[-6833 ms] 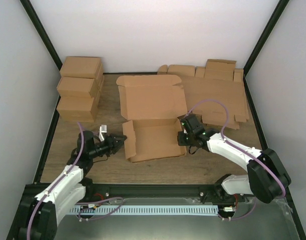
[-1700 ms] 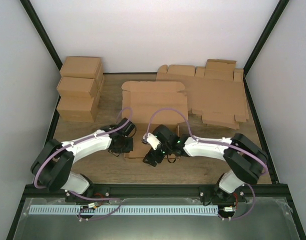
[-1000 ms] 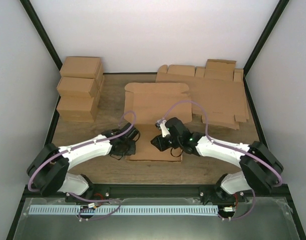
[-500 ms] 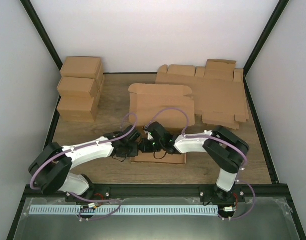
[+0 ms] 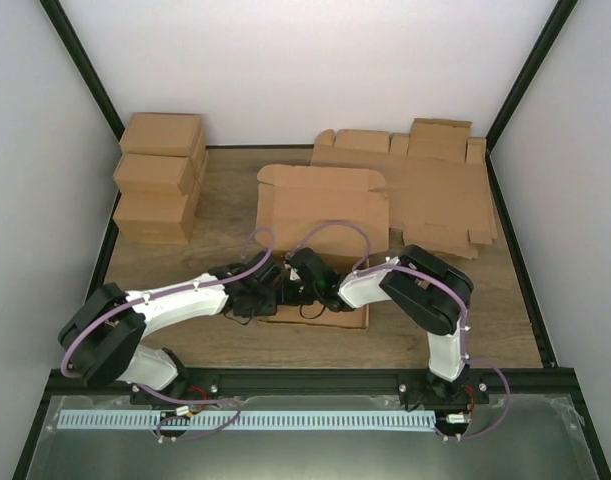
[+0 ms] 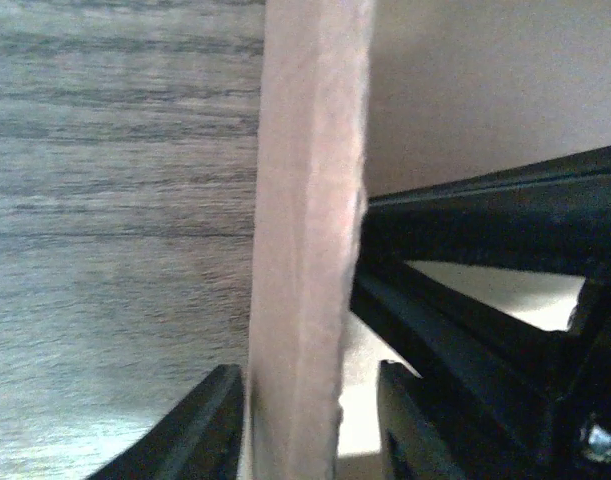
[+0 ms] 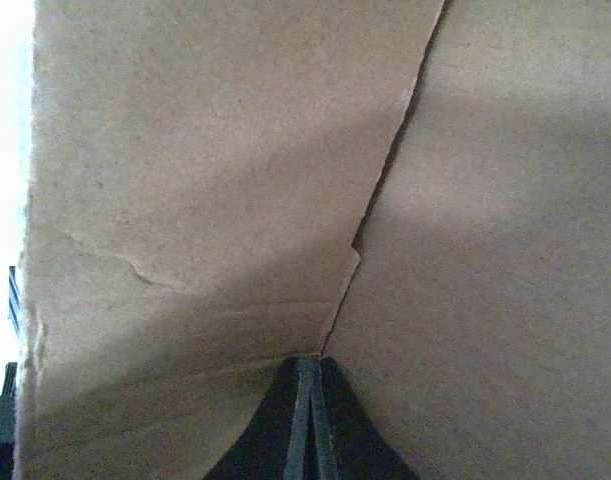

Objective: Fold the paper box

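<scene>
Loosening, seemingly, left pincer straddles the paper box edge.

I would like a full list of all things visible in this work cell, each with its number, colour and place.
paper box: one, brown, middle of the table
closed cardboard boxes: at least three, brown, stacked at back left
flat cardboard blanks: one pile, number unclear, brown, back right
table: one, wood brown, under everything
frame: one, black, around the table
walls: white, at back and both sides
cables: two, purple, looping over the arms
arms: two, white and black, reaching from the near edge
left tool: one, black, open around an edge of the paper box
right tool: one, black, shut, against the paper box
</scene>
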Motion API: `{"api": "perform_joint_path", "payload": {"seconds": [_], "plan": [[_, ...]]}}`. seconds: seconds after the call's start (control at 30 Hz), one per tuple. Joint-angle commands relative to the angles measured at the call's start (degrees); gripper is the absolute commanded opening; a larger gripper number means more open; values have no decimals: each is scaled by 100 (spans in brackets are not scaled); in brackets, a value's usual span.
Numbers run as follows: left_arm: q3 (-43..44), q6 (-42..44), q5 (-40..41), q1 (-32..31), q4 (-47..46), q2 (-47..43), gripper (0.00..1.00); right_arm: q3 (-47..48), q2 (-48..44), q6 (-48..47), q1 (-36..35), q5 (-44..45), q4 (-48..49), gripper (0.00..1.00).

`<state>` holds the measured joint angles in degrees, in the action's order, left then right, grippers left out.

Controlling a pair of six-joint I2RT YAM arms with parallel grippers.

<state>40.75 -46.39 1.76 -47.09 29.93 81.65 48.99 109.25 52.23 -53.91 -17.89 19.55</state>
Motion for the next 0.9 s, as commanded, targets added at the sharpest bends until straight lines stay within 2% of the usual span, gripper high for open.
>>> {"api": "perform_joint_path", "payload": {"seconds": [0.0,0.27,0.47,0.6,0.7,0.87], "plan": [[45,-27,-174,-58,-88,-110,44,122,258,37,-32,-20,211,1],[386,43,161,-34,671,-767,70,92,264,-29,-38,4,188,1],[734,253,101,373,1205,-1454,76,127,276,-86,-36,26,136,1],[1048,594,-25,979,1518,-1839,79,149,266,-125,-33,22,111,1],[1297,1140,-250,1660,1583,-1886,81,178,258,-168,-39,55,51,1],[1468,1760,-1245,2993,881,-1580,86,187,179,-252,-33,168,-66,1]]}}
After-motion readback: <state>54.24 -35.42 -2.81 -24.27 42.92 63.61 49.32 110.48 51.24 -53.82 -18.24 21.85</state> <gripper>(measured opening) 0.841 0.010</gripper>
